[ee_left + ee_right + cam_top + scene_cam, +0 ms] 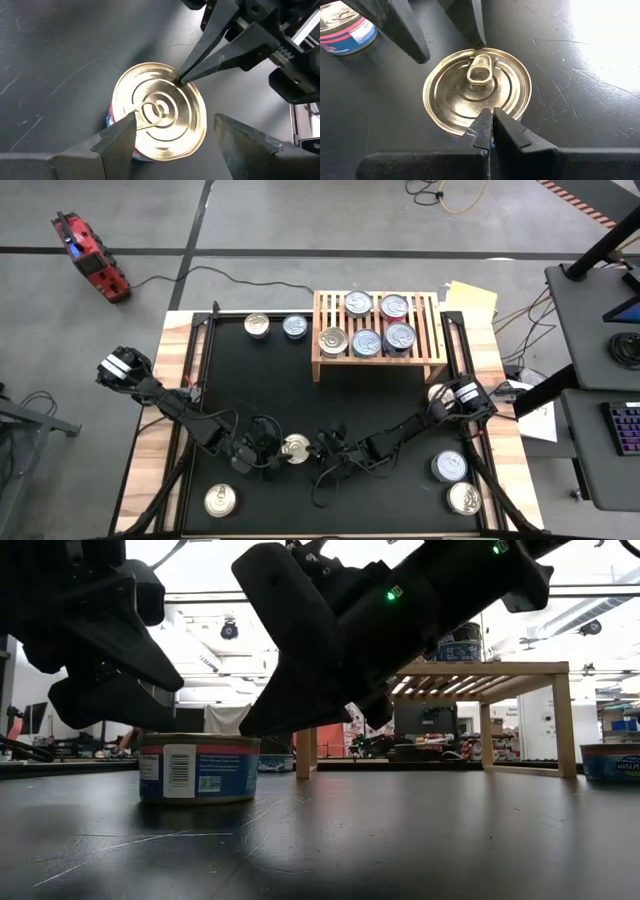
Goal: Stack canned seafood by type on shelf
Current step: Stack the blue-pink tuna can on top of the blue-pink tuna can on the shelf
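A flat can with a blue-and-red side label and a pull-tab lid sits upright on the black mat at the front of the counter, well apart from the wooden shelf at the back. The left tool hangs over it with its fingers spread to either side of the lid, gripping nothing; the right tool is clenched on nothing, its closed tips resting at the lid's rim on the side away from the left tool.

The risk, as it looks from here: the two tools crowd the same can. If the left one closes or lifts while the right tip presses the rim, the can could tip, skid on the mat, or be pinched off-centre, and the two tools could strike each other. The pull tab could also catch a fingertip.

On the shelf five cans already stand in two rows, leaving little free slat at the left end. Behind the can, two cans wait beside the shelf's left end. One can lies near the mat's front left corner, and two more cans sit at the front right, under the right arm. That arm stretches across the mat from its right edge to the can.
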Robot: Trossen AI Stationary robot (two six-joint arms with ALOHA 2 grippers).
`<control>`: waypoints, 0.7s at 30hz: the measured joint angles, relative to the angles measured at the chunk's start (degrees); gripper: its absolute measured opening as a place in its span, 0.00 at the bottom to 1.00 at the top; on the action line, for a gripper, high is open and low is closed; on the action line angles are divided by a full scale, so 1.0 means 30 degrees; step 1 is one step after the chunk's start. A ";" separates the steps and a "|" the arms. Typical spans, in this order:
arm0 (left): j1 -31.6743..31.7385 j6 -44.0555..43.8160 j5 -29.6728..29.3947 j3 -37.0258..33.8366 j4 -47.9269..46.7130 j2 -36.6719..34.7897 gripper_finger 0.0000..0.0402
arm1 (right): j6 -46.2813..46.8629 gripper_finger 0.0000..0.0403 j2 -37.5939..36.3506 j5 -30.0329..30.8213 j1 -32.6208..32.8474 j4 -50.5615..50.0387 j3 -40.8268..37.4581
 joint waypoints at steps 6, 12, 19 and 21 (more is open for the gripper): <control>-0.0007 -0.0368 0.0000 0.0000 -0.0214 0.0000 0.62 | 0.0013 0.02 -0.0031 -0.0027 0.0050 -0.0339 -0.0027; -0.0036 -0.0546 -0.0007 -0.0004 -0.0229 -0.0070 0.62 | 0.0202 0.02 -0.0049 -0.0072 0.0145 -0.0576 -0.0036; -0.0029 -0.0470 -0.0285 0.0000 -0.0364 -0.0350 0.62 | 0.0202 0.02 -0.0050 -0.0019 0.0361 -0.0780 -0.0057; -0.0024 -0.0385 -0.0400 0.0000 -0.0398 -0.0462 0.62 | 0.0202 0.02 -0.0050 -0.0021 0.0423 -0.0797 -0.0065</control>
